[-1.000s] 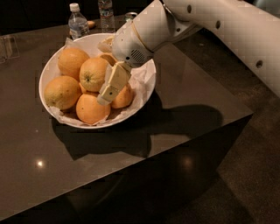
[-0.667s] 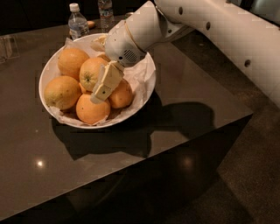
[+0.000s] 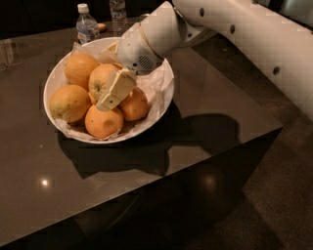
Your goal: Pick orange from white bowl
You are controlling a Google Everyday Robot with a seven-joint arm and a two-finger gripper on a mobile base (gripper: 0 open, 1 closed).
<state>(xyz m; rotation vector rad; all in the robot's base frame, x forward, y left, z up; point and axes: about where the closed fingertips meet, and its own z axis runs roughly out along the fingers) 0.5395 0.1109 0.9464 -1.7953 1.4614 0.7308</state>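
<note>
Camera view: claw hangs in white bowl against the orange, probably to grasp it; it is still mostly open.

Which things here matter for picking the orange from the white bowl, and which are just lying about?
Job:
orange with the stem spot
bowl
pincer, down in the bowl beside that orange

Lying about:
other oranges
bottles behind the bowl
table
</note>
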